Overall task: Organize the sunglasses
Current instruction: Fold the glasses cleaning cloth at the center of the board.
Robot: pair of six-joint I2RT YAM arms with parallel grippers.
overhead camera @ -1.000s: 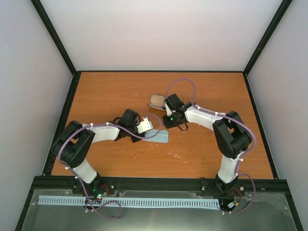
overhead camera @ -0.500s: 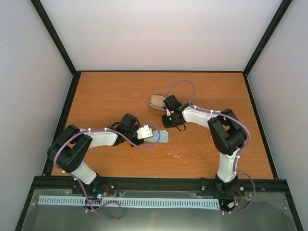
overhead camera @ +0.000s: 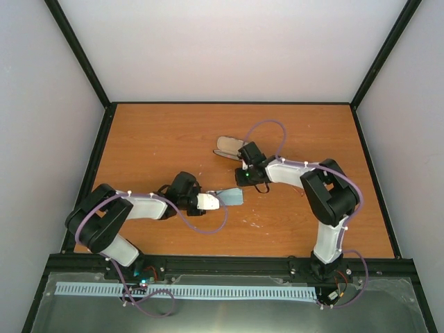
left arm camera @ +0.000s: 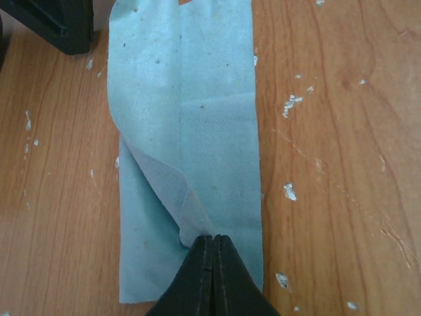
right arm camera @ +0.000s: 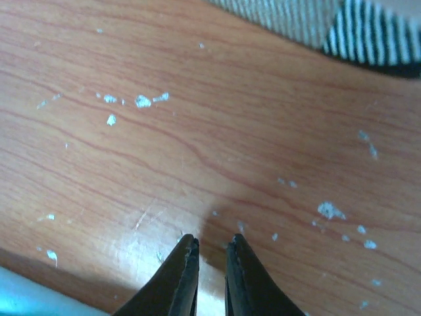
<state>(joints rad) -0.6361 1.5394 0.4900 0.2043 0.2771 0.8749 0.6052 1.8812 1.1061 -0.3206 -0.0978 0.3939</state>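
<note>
The sunglasses do not show in any view. The pale blue cloth [overhead camera: 232,197] lies on the table, folded into a narrow strip [left arm camera: 197,118]. My left gripper [left arm camera: 212,240] is shut on a lifted fold at the cloth's near end; in the top view it [overhead camera: 219,201] sits just left of the cloth. My right gripper [right arm camera: 210,242] is slightly open and empty, low over bare wood. In the top view it [overhead camera: 243,183] is between the cloth and the brown striped case [overhead camera: 227,146]. The case's edge shows in the right wrist view [right arm camera: 309,20].
The wooden table [overhead camera: 159,139] has black rails along its edges and white walls behind. A corner of the cloth [right arm camera: 13,299] lies at the lower left of the right wrist view. Part of the right arm's black body [left arm camera: 62,26] stands at the cloth's far left corner.
My left gripper has slid slightly toward the near edge and turned, now shut on the cloth's end; the cloth looks narrower and folded. My right gripper shifted slightly beside the case.
</note>
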